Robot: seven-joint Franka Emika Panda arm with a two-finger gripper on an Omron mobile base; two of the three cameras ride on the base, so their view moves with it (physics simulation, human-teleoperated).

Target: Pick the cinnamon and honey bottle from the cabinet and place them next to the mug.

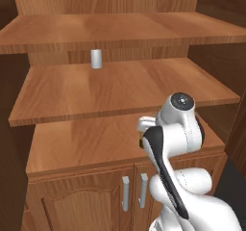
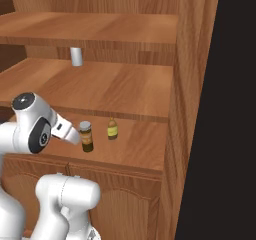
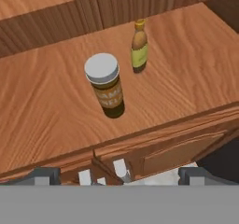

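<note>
Cinnamon (image 3: 105, 85) upright on cabinet (image 3: 42, 101) ledge, beyond wide-open fingers (image 3: 43, 175), untouched

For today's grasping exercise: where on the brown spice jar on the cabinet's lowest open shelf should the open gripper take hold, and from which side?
Grip the cinnamon jar around its round body, just under the flat grey lid, coming level from the shelf's open front. It stands upright, so its straight sides suit the two fingers. The honey bottle stands apart behind it, probably leaving room, and the shelf above hinders coming from overhead.
</note>
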